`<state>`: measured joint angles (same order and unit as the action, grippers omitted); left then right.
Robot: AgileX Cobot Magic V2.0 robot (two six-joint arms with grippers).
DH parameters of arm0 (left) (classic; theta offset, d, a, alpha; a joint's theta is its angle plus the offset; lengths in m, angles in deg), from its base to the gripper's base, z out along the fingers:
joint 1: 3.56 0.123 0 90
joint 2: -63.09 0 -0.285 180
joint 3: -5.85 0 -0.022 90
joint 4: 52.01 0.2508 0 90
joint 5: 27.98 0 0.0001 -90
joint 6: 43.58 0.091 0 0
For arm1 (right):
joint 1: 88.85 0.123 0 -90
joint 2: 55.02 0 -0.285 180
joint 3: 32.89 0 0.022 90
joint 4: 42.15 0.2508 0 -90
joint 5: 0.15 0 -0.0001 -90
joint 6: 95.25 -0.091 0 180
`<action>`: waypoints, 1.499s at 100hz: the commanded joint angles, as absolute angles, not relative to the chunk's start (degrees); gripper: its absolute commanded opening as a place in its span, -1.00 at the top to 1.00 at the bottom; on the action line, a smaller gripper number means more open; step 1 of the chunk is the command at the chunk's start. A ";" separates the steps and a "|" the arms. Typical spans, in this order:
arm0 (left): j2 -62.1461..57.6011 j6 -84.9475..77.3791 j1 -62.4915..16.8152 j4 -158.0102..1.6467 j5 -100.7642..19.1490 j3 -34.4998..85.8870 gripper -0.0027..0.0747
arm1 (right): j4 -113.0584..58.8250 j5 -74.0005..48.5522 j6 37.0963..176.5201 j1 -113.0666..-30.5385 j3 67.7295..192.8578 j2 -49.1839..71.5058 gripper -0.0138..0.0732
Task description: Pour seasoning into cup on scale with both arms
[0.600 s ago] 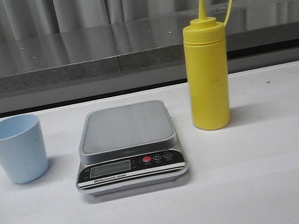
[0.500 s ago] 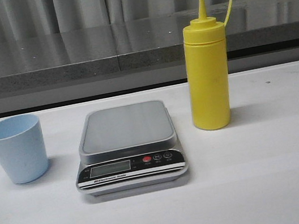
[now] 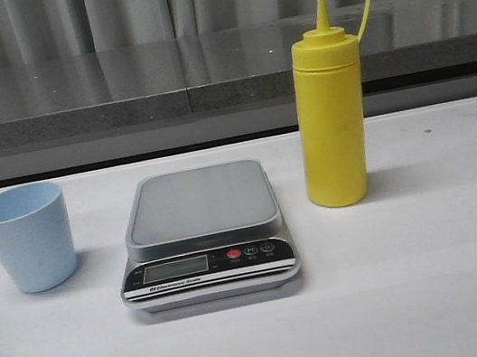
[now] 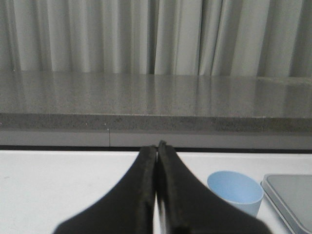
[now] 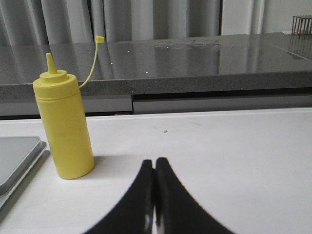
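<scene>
Both fingers pairs pressed together, empty: left fingers near the cup, right fingers near the seasoning.

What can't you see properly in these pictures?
- Scale display: too small in the front view to read.
- Scale in both wrist views: cut off by the picture edge.
- Cup base: hidden behind the left end effector in the left wrist view.
- Bottle contents: hidden by its opaque yellow wall.
- Both arms: absent from the front view.
</scene>
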<state>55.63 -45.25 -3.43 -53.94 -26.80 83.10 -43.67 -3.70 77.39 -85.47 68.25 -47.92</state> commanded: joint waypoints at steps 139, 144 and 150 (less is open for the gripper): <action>9.17 -45.54 -3.38 -54.79 -44.30 48.01 -0.32 | -43.77 1.03 77.52 -85.76 69.16 -49.15 0.84; 7.74 -45.54 -3.38 -54.77 -44.29 47.39 -0.32 | -43.77 1.03 77.52 -85.76 69.16 -49.15 0.84; 5.73 -45.54 -3.80 -54.77 -44.50 46.21 -0.32 | -43.77 1.03 77.52 -85.76 69.16 -49.15 0.84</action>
<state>7.65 -45.25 -3.43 -54.21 -49.01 49.53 -43.67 -3.70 77.39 -85.47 68.25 -47.92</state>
